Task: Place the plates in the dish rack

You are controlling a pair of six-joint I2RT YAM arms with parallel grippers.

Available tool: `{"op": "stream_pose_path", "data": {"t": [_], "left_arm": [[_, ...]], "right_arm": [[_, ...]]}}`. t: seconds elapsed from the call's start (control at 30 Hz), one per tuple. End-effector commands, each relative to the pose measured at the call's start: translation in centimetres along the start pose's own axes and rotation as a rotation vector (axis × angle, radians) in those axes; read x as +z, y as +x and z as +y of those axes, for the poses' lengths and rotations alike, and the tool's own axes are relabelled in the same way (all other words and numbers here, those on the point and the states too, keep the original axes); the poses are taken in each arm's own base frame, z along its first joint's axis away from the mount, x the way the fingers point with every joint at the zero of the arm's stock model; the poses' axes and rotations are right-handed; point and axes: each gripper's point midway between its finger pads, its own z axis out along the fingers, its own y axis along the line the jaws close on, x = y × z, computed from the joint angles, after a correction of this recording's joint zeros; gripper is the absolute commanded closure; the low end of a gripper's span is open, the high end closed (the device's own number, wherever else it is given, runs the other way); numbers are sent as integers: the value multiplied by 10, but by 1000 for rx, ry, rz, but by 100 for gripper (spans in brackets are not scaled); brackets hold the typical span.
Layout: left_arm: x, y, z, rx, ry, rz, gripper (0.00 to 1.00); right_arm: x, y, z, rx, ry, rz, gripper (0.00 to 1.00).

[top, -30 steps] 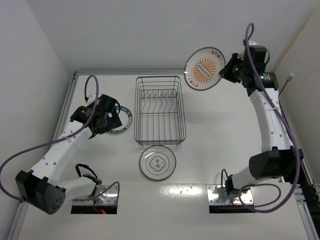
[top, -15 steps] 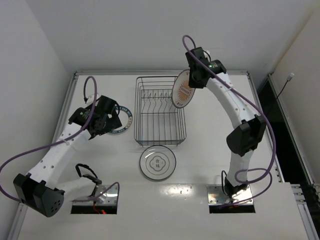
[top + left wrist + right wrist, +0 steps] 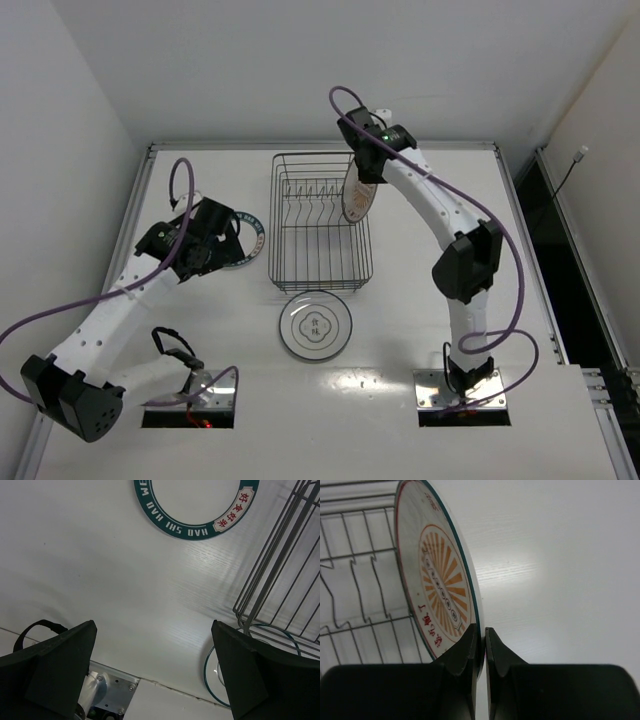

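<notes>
Right fingers (image 3: 457,660) clamp the orange-patterned plate (image 3: 437,595) by its rim; it stands on edge, apparently over the dish rack (image 3: 310,232). Left fingers (image 3: 60,662) are spread apart above the worktop (image 3: 100,580).

The top external camera sits high above and behind the arm bases, looking down on the whole table (image 3: 520,220), with the dish rack (image 3: 320,222) at mid-frame and both arms in full.

The left wrist camera hangs close over the tabletop, facing down and outward past the left gripper (image 3: 152,630). It catches the teal-rimmed plate (image 3: 197,531) and one side of the rack's wire, the same patch the overhead view shows left of centre.

The right wrist camera looks along the right gripper (image 3: 481,635) at very close range, with the orange-patterned plate (image 3: 437,590) nearly edge-on and rack wires behind it (from above, this is the rack's far right side).
</notes>
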Motion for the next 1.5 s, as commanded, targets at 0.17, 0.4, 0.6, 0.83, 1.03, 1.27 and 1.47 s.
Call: {"op": "stream_pose_path", "data": {"t": [0.17,0.4,0.6,0.83,1.03,1.27,1.47], "left_arm": [[-7,-2,-9,55,42,-29,0],[-5,3,-8,65,48,-22,0],[-4,0,-12,57,59,-34,0],[-2,2,-13,57,66,-27,0],[-1,4,-15,62,68,-14,0],[-2,7,-18,69,80,-7,0],[-2,6,-16,69,74,-13,0]], "right_arm": [[29,8,34,-51,-2,43,90],[20,16,25,-91,-12,59,78],[-12,12,11,-75,-41,28,63],[-49,-20,-2,-79,-83,-65,63],[-58,-16,2,-104,-91,-54,60],[-52,-9,9,-107,-115,-41,56],[-56,19,2,-2,-162,29,57]]}}
